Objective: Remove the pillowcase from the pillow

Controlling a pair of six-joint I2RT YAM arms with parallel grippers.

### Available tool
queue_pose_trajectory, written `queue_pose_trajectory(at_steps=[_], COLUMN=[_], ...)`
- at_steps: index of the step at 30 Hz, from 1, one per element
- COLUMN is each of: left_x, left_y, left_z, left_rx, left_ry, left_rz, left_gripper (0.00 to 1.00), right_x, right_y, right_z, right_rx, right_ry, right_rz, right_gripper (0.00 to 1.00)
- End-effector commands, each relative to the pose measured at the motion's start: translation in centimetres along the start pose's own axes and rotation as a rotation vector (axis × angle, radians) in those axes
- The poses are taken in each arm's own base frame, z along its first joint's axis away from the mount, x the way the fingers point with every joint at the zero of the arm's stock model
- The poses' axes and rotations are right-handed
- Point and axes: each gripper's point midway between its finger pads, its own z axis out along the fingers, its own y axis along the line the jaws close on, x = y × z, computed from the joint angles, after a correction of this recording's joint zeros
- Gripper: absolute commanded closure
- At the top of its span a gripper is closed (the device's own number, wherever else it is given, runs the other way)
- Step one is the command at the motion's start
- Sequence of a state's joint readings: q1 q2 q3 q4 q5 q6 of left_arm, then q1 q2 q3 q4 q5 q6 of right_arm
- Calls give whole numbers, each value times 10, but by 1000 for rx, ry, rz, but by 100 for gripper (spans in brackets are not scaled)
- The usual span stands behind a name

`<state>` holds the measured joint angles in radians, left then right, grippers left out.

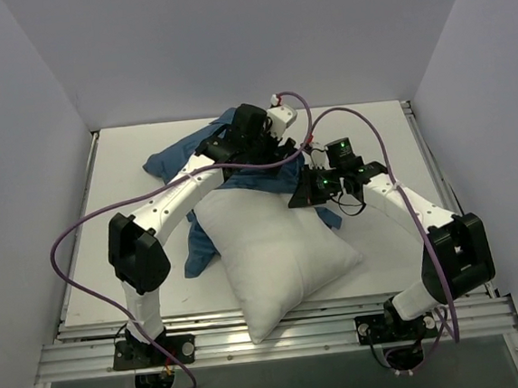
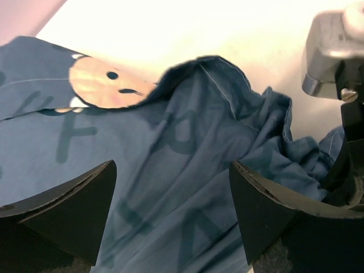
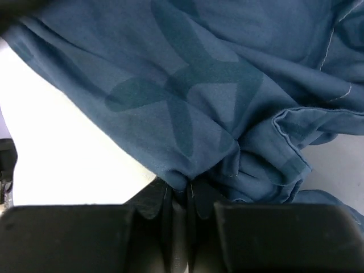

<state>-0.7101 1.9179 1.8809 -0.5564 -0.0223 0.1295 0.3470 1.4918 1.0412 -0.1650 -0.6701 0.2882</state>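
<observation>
Blue rumpled pillowcase, right end effector pinching it, left end effector spread

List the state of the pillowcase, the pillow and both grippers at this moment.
pillowcase: crumpled, mostly off, draped over the pillow's far end.
pillow: mostly bare, only its far end covered.
left gripper: open, above the pillowcase.
right gripper: shut on a fold of the pillowcase.

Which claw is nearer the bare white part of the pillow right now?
Right. The right claw pinches the pillowcase at the exposed edge of the pillow; the left claw hangs open over blue fabric farther back.
</observation>
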Motion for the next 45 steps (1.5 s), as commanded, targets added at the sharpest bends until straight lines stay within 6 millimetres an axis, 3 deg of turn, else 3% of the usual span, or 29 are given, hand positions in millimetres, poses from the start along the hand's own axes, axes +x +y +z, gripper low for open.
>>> queue_pose_trajectory(at_steps=[1, 11, 15, 16, 17, 19, 20, 22, 26, 30, 34, 38, 45], left_x=[1, 17, 40, 44, 49, 58, 59, 57, 35, 10, 2, 14, 41], left_y=[-6, -41, -44, -42, -40, -33, -28, -6, 44, 107, 165, 217, 253], left_z=[-9, 2, 18, 20, 23, 31, 34, 38, 34, 9, -18, -40, -51], left_rx=[38, 203, 206, 193, 180, 141, 115, 20, -153, -396, -607, -743, -838], left_ry=[47, 122, 204, 217, 232, 259, 259, 242, 157, 58, -4, -17, 42], left_rz=[64, 66, 44, 42, 41, 44, 46, 26, -78, -172, -287, -392, -429], left_gripper=[12, 15, 20, 24, 39, 53, 76, 97, 98, 98, 98, 98, 98], right_x=[-3, -16, -15, -15, -15, -15, -15, -13, -7, 3, 12, 15, 16], right_y=[0, 8, 9, 11, 10, 13, 14, 17, 24, 31, 40, 51, 43], right_z=[-6, -18, -20, -21, -22, -27, -29, -38, -60, -87, -117, -143, -170], right_rx=[37, 70, 82, 82, 89, 97, 101, 112, 135, 161, 177, 187, 293], right_ry=[-37, -74, -77, -81, -84, -89, -95, -100, -125, -166, -222, -263, -305], right_rz=[-50, -133, -146, -151, -155, -160, -168, -174, -184, -174, -180, -195, -186], right_gripper=[100, 100, 100, 100, 100, 100, 100, 100, 100, 100, 100, 100, 100])
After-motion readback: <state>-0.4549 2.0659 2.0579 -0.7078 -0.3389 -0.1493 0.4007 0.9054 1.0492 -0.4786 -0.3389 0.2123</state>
